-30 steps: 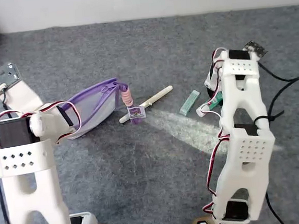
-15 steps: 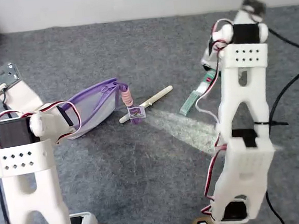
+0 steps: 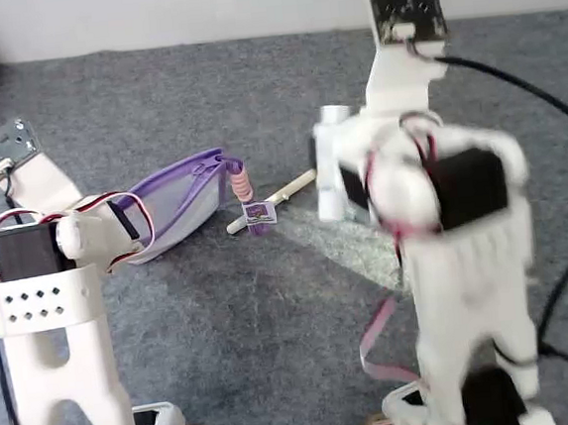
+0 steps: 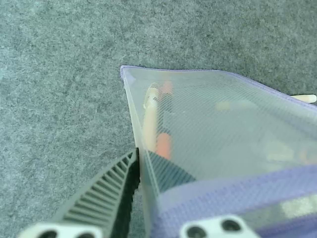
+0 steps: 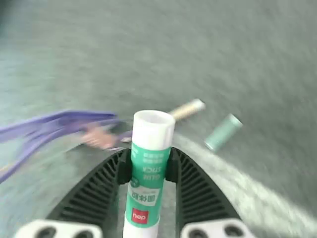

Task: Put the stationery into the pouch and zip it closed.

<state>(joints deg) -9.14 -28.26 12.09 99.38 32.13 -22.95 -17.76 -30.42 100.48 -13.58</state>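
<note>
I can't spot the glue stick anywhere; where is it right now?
Clamped in the right end effector, the glue stick hangs over the table near the white pen; in the high view, right of the pouch.

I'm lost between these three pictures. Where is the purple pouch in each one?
High view: the pouch lies in the picture's left half, one end next to the pen.
Left wrist view: the pouch is close up, a corner pinched between the left fingers.
Right wrist view: its purple edge lies beyond the glue stick that the right fingers hold.
Shared landmark: the white pen beside the pouch.
</note>
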